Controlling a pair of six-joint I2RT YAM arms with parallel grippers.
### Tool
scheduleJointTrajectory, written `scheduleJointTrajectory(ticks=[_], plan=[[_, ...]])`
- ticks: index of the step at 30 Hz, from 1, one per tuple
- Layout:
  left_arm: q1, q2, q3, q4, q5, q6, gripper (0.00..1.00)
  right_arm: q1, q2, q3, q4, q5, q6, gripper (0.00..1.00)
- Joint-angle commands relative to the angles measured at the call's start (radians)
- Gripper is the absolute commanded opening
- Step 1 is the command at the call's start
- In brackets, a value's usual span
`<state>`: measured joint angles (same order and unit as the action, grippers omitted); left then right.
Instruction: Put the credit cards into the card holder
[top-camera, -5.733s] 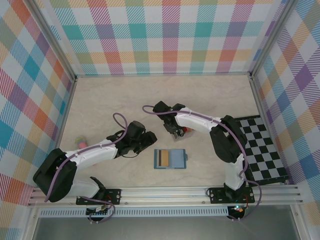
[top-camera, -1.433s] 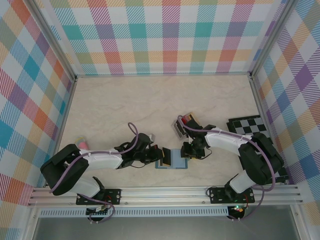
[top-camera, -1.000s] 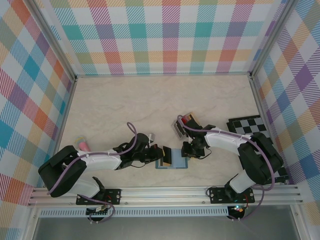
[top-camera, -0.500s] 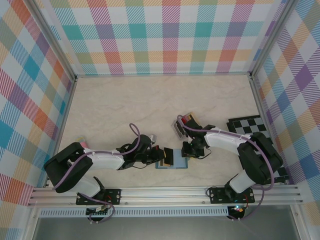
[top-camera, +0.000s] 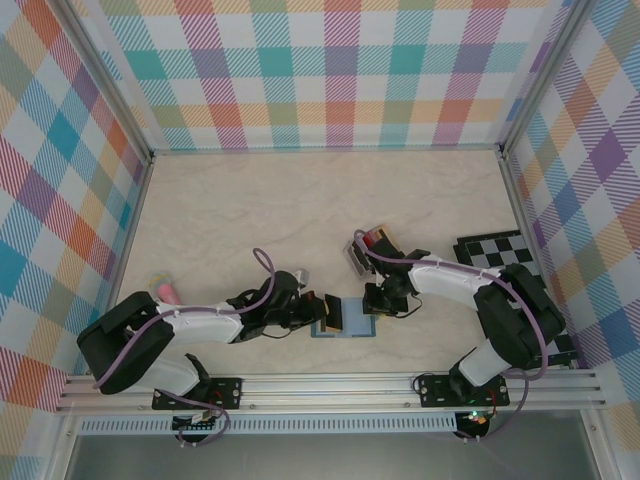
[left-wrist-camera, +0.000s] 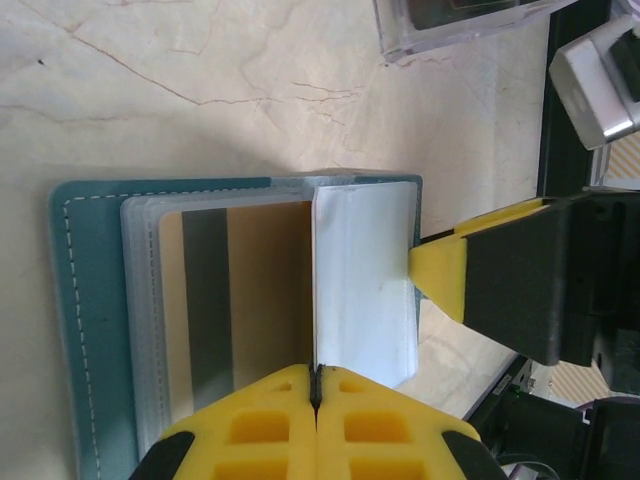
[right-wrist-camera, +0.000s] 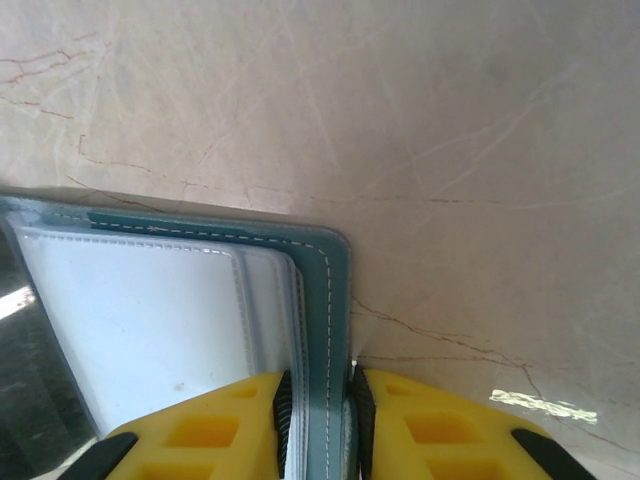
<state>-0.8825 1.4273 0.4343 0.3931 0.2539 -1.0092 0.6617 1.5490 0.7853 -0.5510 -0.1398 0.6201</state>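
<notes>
Left hand (left-wrist-camera: 316, 376) pinched shut on a dark credit card (left-wrist-camera: 315, 280), edge-on over the open card holder (left-wrist-camera: 90, 300) on the counter (right-wrist-camera: 450, 150), right hand (right-wrist-camera: 322, 388) clamping its rim; gold card (left-wrist-camera: 265, 290) already slotted, rack (top-camera: 365, 250) cards likely remain.

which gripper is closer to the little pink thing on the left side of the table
Left. The left gripper sits at the left side of the card holder, nearer the pink thing; the right gripper clamps its far right edge.

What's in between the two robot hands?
The open card holder, in the top view. Right gripper pinches its edge; left gripper holds a credit card.
</notes>
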Motion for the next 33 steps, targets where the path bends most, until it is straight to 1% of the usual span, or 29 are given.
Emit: scheduleJointTrajectory(ticks=[1,7,12,20,26,33], plan=[[-0.018,0.037,0.014,0.034,0.021,-0.006,0.0,0.006,0.043,-0.03,0.025,0.0,0.013,0.26],[-0.027,0.059,0.009,0.042,0.019,-0.011,0.0,0.005,0.039,-0.032,0.025,-0.004,0.012,0.25],[-0.033,0.088,0.034,0.049,0.062,0.007,0.0,0.006,0.043,-0.034,0.034,-0.013,0.016,0.25],[-0.038,0.08,0.019,0.049,0.065,0.007,0.0,0.006,0.046,-0.035,0.031,-0.003,0.017,0.25],[-0.038,0.108,0.061,0.02,0.086,0.042,0.0,0.006,0.051,-0.029,0.028,0.0,0.013,0.25],[-0.038,0.151,0.084,0.01,0.088,0.039,0.0,0.006,0.051,-0.025,0.031,-0.004,0.017,0.25]])
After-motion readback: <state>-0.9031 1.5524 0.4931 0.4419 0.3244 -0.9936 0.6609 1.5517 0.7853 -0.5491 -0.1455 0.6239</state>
